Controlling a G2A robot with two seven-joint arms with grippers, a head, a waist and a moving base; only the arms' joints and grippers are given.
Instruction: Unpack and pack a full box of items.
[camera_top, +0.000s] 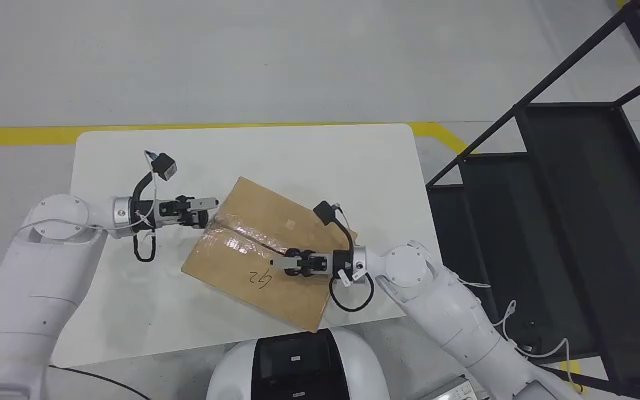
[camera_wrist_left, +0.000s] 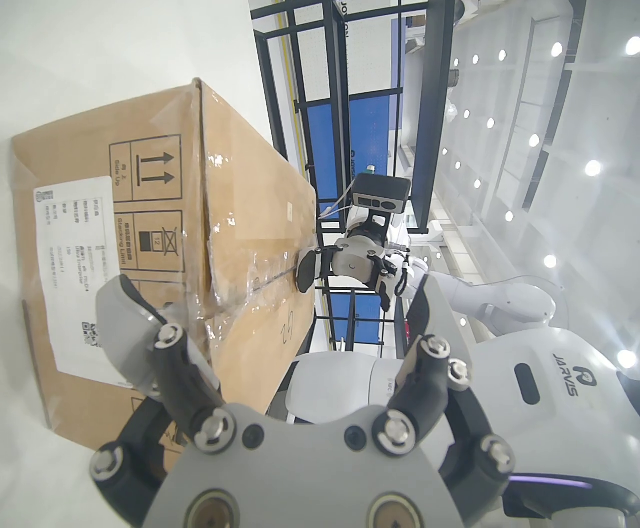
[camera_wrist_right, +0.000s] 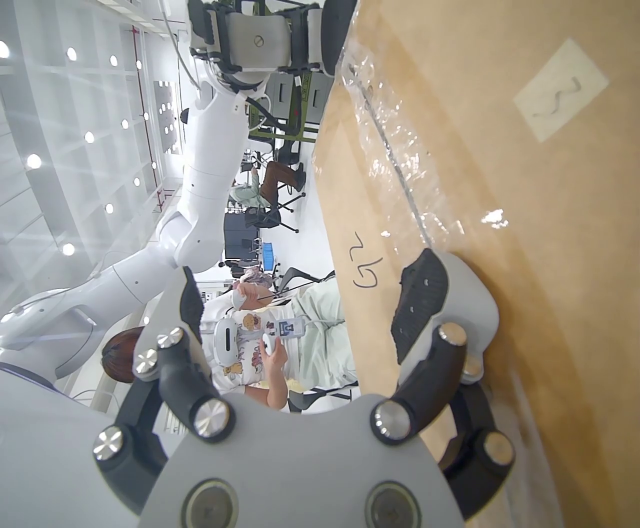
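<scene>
Right pincer stands spread, one finger lying on the top of the cardboard box just beside its taped seam, the other lifted off the board. Left pincer is spread too, one finger at the box's labelled end by the tape's fold; whether it touches I cannot tell. Shut and taped, the box sits askew mid-way on the white table.
</scene>
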